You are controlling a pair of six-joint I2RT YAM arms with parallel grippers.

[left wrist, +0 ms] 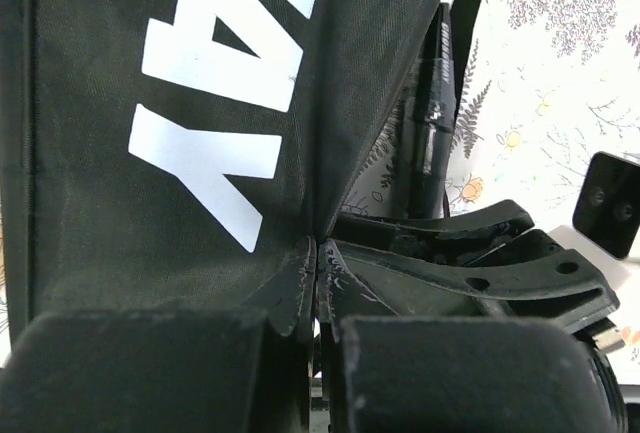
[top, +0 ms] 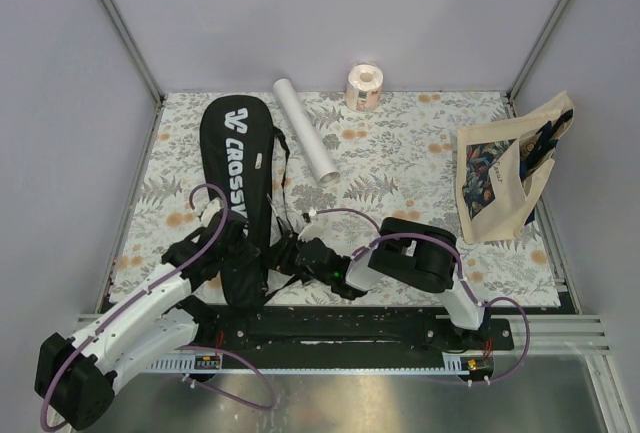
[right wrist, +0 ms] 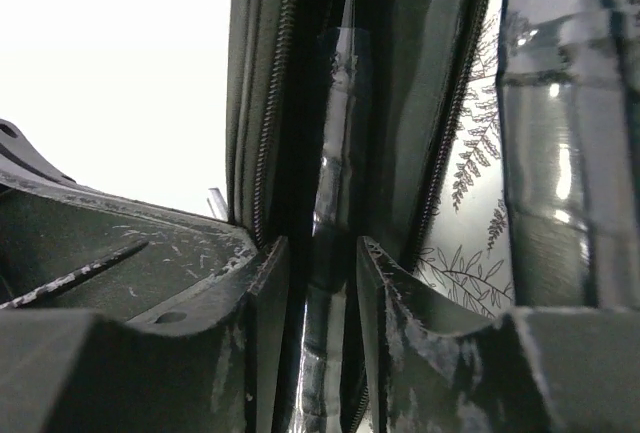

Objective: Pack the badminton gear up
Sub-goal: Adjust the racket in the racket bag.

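Note:
The long black racket bag (top: 238, 158) lettered "CROSSWAY" lies on the left half of the table, its narrow end toward me. My left gripper (left wrist: 316, 245) is shut on the edge of the bag's fabric (left wrist: 200, 103) at that end; in the top view it (top: 228, 238) sits over the bag. My right gripper (right wrist: 322, 253) is partly open around a plastic-wrapped black racket handle (right wrist: 335, 183) that lies inside the open zipper mouth. A second handle (right wrist: 565, 133) shows beside it, and a black handle (left wrist: 435, 93) shows in the left wrist view. The racket heads are hidden. The white tube (top: 305, 139) lies to the right of the bag.
A pinkish paper roll (top: 365, 86) stands at the back edge. A beige printed tote bag (top: 505, 173) leans at the right wall. The floral table cover (top: 400, 163) ends at metal rails on all sides. My left arm's elbow (top: 420, 253) sits low over the near edge.

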